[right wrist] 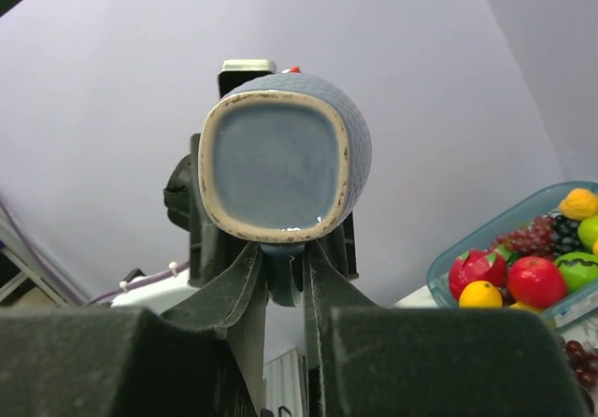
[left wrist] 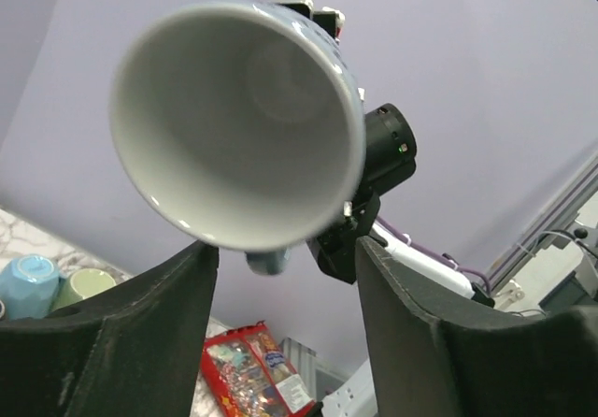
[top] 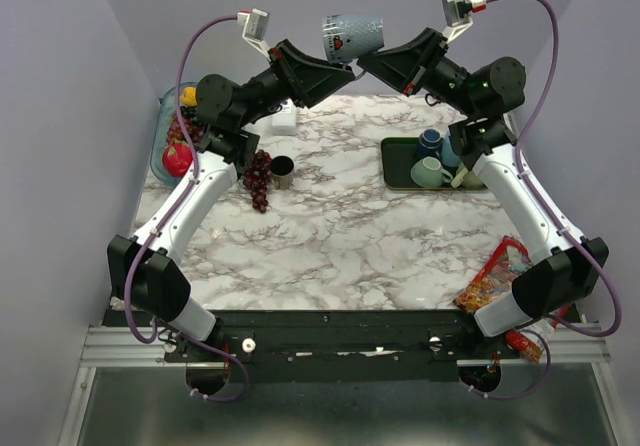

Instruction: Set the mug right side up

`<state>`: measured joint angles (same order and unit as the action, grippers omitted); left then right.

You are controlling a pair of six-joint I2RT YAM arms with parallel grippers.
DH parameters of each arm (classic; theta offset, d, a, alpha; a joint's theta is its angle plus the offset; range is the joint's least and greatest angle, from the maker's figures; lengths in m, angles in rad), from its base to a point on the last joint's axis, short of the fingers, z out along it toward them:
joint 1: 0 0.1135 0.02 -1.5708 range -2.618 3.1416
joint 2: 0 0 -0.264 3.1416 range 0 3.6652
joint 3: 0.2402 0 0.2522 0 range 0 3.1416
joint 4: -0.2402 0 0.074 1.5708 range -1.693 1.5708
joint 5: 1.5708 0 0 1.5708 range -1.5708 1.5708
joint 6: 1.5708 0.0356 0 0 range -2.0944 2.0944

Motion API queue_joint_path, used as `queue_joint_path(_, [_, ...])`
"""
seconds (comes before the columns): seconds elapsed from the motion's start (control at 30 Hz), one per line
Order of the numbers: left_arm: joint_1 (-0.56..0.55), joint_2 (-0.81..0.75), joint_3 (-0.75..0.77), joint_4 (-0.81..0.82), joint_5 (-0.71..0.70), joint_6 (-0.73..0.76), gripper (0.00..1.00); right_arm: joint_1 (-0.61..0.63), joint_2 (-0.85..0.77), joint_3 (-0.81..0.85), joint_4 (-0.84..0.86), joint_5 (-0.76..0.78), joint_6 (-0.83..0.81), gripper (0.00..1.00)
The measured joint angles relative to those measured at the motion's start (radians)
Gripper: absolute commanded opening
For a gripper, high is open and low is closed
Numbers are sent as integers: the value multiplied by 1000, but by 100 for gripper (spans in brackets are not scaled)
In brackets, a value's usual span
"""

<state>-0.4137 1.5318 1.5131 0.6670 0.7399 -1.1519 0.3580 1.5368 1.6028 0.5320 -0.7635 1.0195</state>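
Mug midair, right gripper pinching handle (left gripper flanking handle)

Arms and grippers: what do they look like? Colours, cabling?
Both alike: black joints, white links (left arm, right arm). Left gripper and right gripper are matte black with wedge-shaped fingers. A purple cable loops from each silver wrist camera to the base; the right camera has a red plug.

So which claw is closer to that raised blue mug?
Right. The right gripper pinches the mug by its handle; the left gripper, jaws open, straddles its handle.
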Motion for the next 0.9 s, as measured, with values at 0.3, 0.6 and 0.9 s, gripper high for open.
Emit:
queue_joint_path(0.3, [-1, 23, 0, 37, -18, -50, 29, 27, -20, -49, 37, -3, 10, 1])
queue_joint_path(0.6, [-3, 24, 2, -3, -34, -34, 0, 33, -20, -67, 40, 31, 4, 14])
queue_joint_path(0.9, [-3, 25, 67, -314, -89, 139, 0, 47, -23, -93, -127, 88, -99, 87])
